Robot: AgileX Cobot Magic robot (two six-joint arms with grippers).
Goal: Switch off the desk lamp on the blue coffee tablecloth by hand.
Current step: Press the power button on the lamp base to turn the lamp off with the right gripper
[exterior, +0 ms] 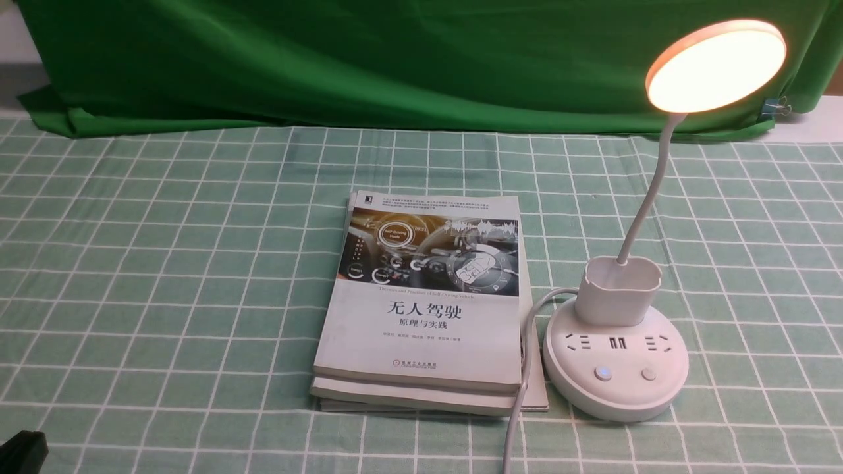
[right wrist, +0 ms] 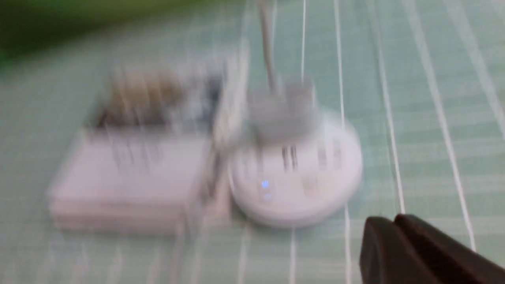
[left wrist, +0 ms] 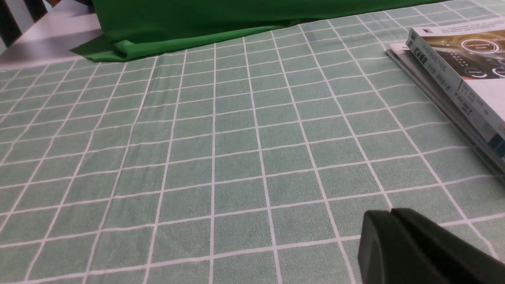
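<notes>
The white desk lamp [exterior: 616, 359] stands on the pale green grid tablecloth [exterior: 164, 263] at the right, and its round head [exterior: 716, 64] glows warm. Two buttons sit on the base front; the left button [exterior: 602, 374] shows a blue light. The base also shows blurred in the right wrist view [right wrist: 296, 173]. My right gripper [right wrist: 394, 221] is shut and empty, a short way from the base over the cloth; it is out of the front view. My left gripper [left wrist: 390, 215] is shut and empty above bare cloth; a black bit of it shows in the front view's lower left corner [exterior: 23, 451].
Three stacked books [exterior: 425, 303] lie just left of the lamp base and show in the left wrist view [left wrist: 457, 75]. The lamp's white cord [exterior: 523, 368] runs along the books' right edge toward the front. A dark green backdrop cloth [exterior: 362, 59] hangs at the back.
</notes>
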